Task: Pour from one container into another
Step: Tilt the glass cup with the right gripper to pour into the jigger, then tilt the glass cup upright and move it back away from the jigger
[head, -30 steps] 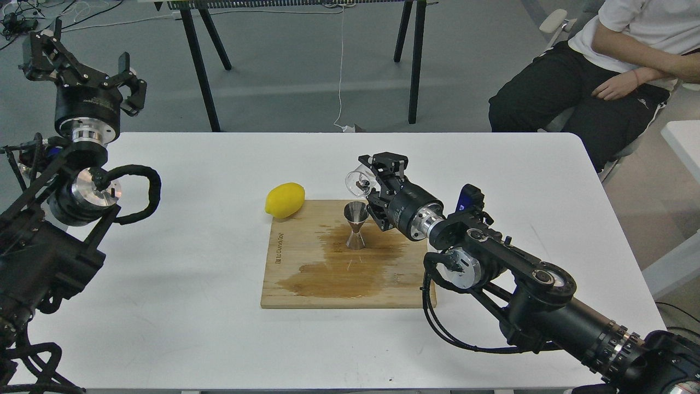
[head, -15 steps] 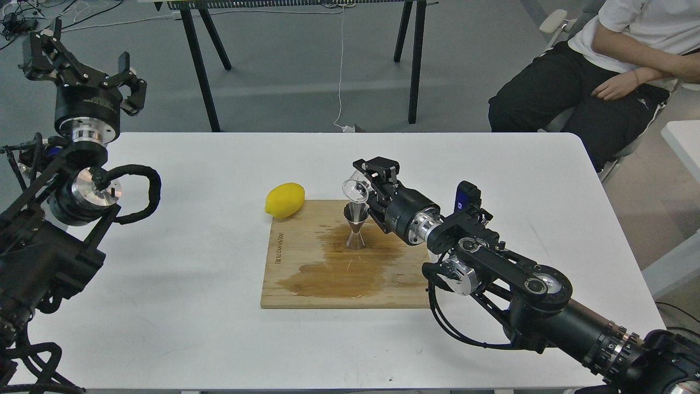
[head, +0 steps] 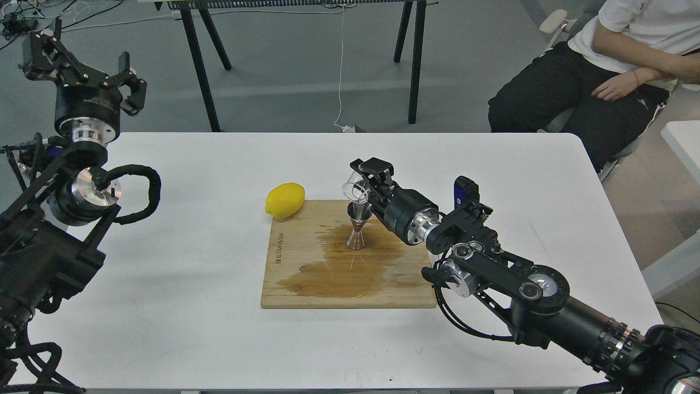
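Observation:
A small clear glass cup (head: 354,189) is tipped on its side, mouth down and to the left, directly over the shiny steel jigger (head: 357,226). My right gripper (head: 365,180) is shut on the cup, holding it just above the jigger's upper rim. The jigger stands upright on a wooden cutting board (head: 306,284) with a dark wet stain around its foot. My left gripper (head: 87,54) is raised beyond the table's far left corner, open and holding nothing.
A yellow lemon (head: 285,200) lies at the board's far left corner. The white table (head: 191,328) carries the board. A seated person (head: 601,71) is beyond the far right corner; black table legs (head: 199,65) stand behind.
My right gripper has turned with the cup almost in place, tipping it further over the jigger. The left arm has stayed still.

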Available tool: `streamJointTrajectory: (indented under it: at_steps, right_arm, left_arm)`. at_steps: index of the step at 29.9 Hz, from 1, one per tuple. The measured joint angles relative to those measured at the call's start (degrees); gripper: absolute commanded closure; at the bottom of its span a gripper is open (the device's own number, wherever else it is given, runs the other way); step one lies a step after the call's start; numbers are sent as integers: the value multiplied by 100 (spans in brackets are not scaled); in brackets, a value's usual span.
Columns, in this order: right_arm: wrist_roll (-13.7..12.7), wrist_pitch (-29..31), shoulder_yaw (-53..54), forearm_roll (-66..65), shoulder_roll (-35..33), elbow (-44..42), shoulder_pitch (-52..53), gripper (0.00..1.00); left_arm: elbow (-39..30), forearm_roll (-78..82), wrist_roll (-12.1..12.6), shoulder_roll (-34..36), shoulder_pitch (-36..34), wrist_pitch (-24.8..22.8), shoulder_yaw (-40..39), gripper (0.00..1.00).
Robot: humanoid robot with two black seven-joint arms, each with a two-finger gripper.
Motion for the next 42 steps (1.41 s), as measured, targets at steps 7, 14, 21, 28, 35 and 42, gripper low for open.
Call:
streamJointTrajectory:
  at_steps: [7,14,21,28,35,42]
  right_arm:
    - [-5,-29,-36,-88,-31,29,17,60]
    - [-7,-31,-36,-90,-25,32,33,59]
    - [-4,-31,-32,-90,-32,111,61,59]
    - [-1,-31,-33,-90,-67,144,117,59]
    - [4,-31,-50,-112,-157,157,134,59]
    - [81,-37,-218,-345,-191,157,139,59]
  left_arm:
    - [0,1,0,0,0,0,0,0]
    - [0,1,0,0,0,3,0,0]
    - [2,1,0,0,1,3,0,0]
    - [0,1,0,8,0,8,0,0]
    - [-5,-5,0,9,-8,5,0,0]
    - [2,-4,0,9,-8,4,0,0]
